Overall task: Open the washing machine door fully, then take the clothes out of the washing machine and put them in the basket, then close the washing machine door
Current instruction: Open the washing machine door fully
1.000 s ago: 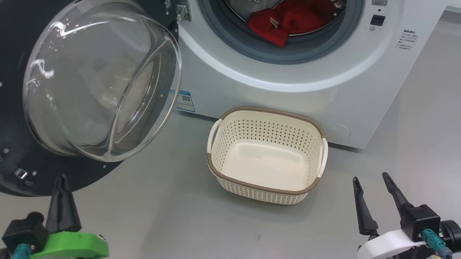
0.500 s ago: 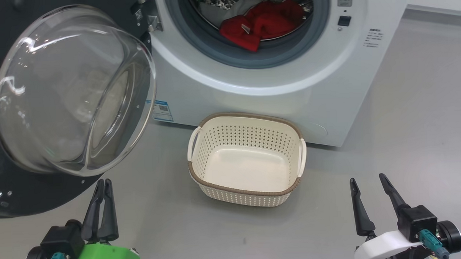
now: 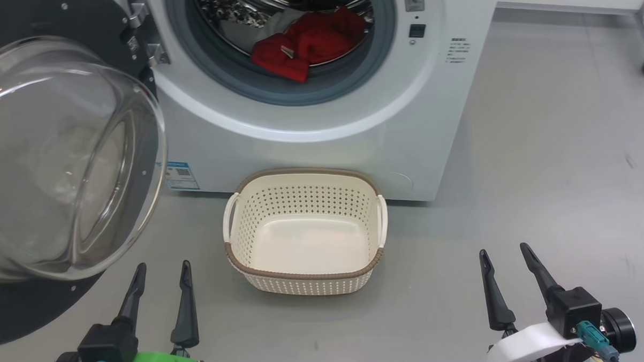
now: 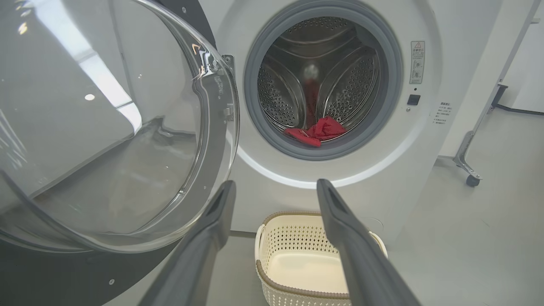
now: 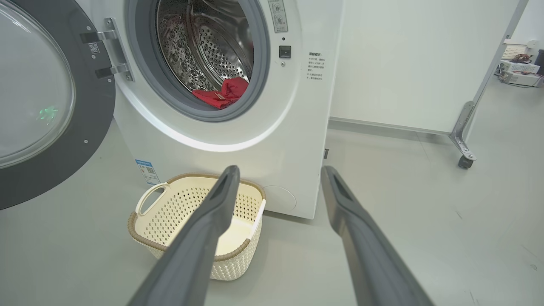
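Door status: washing machine door (image 3: 59, 158) hung wide open on robot's left, clear glass bowl bulging toward head camera, black rim behind and below it. Hinges showed at left edge of round opening.

Washing machine (image 3: 310, 144) stood square ahead, white front, grey gasket (image 3: 276, 94) ringing opening, perforated steel drum (image 4: 323, 85) visible inside. Small blue sticker (image 3: 181, 175) sat low on its front, left side.

Clothes (image 3: 306, 45) lay as a red heap at bottom front of drum, just inside gasket, one small pale tag showing on top.

Basket (image 3: 300, 172) sat on grey floor (image 3: 514, 169) just in front of machine, below opening, upright, bare cream bottom showing, white handles on both short sides.

Left gripper (image 3: 163, 265) was low at lower left of head view, fingers spread apart with nothing between them, near door's lower edge. In left wrist view its fingers framed basket and machine front.

Right gripper (image 3: 503, 248) was at lower right, fingers likewise apart and gripping nothing, over floor, well apart from basket.
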You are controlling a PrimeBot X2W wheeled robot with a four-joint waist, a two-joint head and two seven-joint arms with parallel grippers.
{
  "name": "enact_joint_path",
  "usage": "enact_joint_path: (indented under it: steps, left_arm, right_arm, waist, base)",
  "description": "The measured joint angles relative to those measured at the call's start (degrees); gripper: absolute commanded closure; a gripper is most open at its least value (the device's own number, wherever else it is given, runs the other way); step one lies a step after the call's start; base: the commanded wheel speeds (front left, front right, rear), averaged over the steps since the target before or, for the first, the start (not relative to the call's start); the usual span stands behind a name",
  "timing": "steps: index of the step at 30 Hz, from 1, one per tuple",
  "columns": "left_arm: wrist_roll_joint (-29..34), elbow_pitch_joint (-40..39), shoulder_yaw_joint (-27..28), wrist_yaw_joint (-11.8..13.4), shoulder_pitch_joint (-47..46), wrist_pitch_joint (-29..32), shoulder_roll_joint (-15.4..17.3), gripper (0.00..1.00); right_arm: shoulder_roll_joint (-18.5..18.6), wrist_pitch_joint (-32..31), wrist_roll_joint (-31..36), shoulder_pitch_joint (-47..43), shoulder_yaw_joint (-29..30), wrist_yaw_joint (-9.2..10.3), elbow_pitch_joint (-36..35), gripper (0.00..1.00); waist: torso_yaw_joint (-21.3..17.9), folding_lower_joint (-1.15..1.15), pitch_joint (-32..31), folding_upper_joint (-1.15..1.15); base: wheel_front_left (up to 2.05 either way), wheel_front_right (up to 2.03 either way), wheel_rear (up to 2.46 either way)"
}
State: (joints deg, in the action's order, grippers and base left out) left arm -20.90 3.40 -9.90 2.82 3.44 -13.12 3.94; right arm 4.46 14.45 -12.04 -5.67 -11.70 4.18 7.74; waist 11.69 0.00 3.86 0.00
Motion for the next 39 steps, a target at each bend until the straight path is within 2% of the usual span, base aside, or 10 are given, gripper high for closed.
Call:
enact_joint_path:
  steps: [9, 14, 39]
  left_arm:
    - [1.1, -0.6, -0.7, 0.5, 0.5, 1.5, 0.0, 0.00]
    - [1.5, -0.5, -1.3, 0.7, 0.4, 2.5, 0.0, 0.00]
    - [1.8, -1.8, -1.9, 0.9, 0.5, 3.8, 0.0, 0.00]
  right_arm:
    - [-0.1, 0.0, 0.0, 0.5, 0.0, 0.01, -0.2, 0.00]
    - [-0.1, 0.0, 0.0, 0.5, 0.5, 0.07, -0.3, 0.00]
    - [-0.3, 0.0, 0.0, 0.4, 1.1, 0.49, -0.8, 0.00]
  waist:
    - [-4.6, 0.00, -0.1, 0.00]
    - [-5.9, 0.00, 0.0, 0.00]
    - [-6.7, 0.00, 0.1, 0.00]
  base:
    - [0.00, 0.00, 0.00]
    - [0.00, 0.00, 0.00]
    - [0.00, 0.00, 0.00]
